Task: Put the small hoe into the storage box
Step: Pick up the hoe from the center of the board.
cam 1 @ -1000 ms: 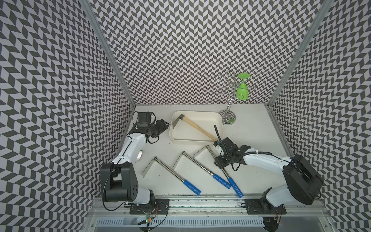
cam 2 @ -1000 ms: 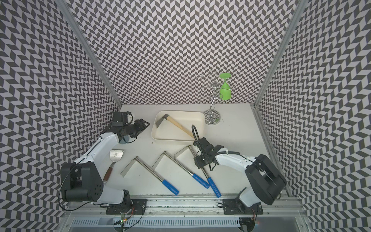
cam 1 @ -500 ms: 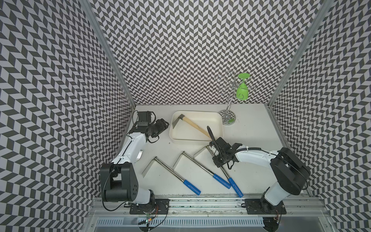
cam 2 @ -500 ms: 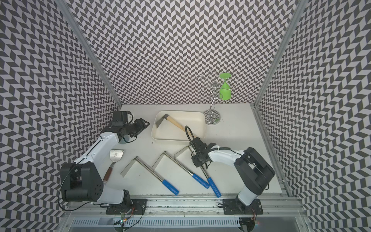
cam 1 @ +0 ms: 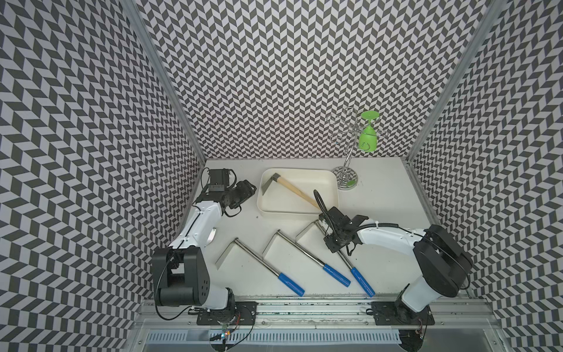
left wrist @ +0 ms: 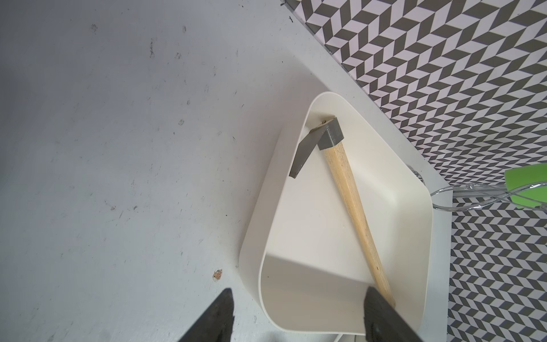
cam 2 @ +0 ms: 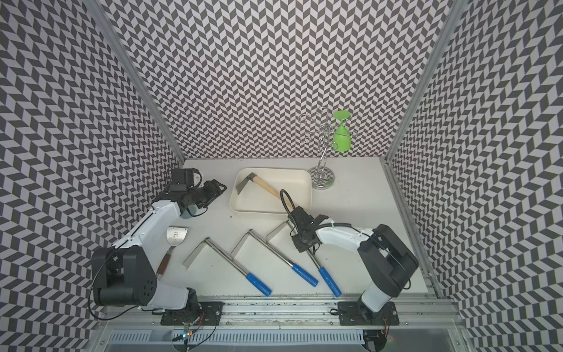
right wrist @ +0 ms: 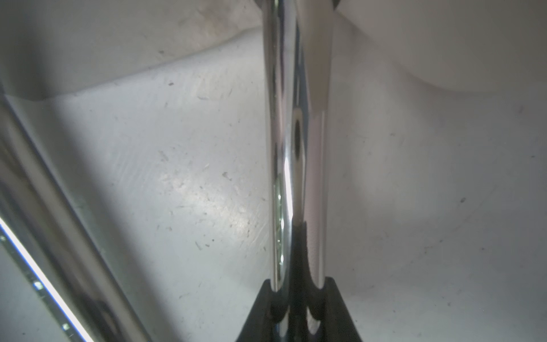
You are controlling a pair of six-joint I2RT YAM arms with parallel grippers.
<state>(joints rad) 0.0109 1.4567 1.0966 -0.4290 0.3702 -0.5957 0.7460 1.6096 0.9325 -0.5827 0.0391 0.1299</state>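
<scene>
The cream-white storage box (cam 1: 289,212) (cam 2: 259,210) (left wrist: 254,225) lies at the back middle of the table. A wooden-handled hoe (cam 1: 292,189) (cam 2: 268,187) (left wrist: 352,201) lies aslant inside it. Three steel hoes with blue grips lie in front of the box. My right gripper (cam 1: 327,234) (cam 2: 300,236) (right wrist: 299,287) is shut on the shaft of the rightmost small hoe (cam 1: 362,282) (cam 2: 330,282) (right wrist: 296,133), close behind its blade, which still rests on the table. My left gripper (cam 1: 248,189) (cam 2: 221,187) (left wrist: 299,291) hangs open at the box's left end, holding nothing.
The two other steel hoes (cam 1: 301,253) (cam 1: 259,262) lie parallel to the left of the held one; one shaft (right wrist: 44,207) runs close beside my right gripper. A scraper (cam 2: 176,236) lies under the left arm. A wire rack with a green glass (cam 1: 368,137) stands back right.
My right gripper has shifted slightly left along the rightmost hoe and its jaws have shut on the shaft. The left arm has stayed put.
</scene>
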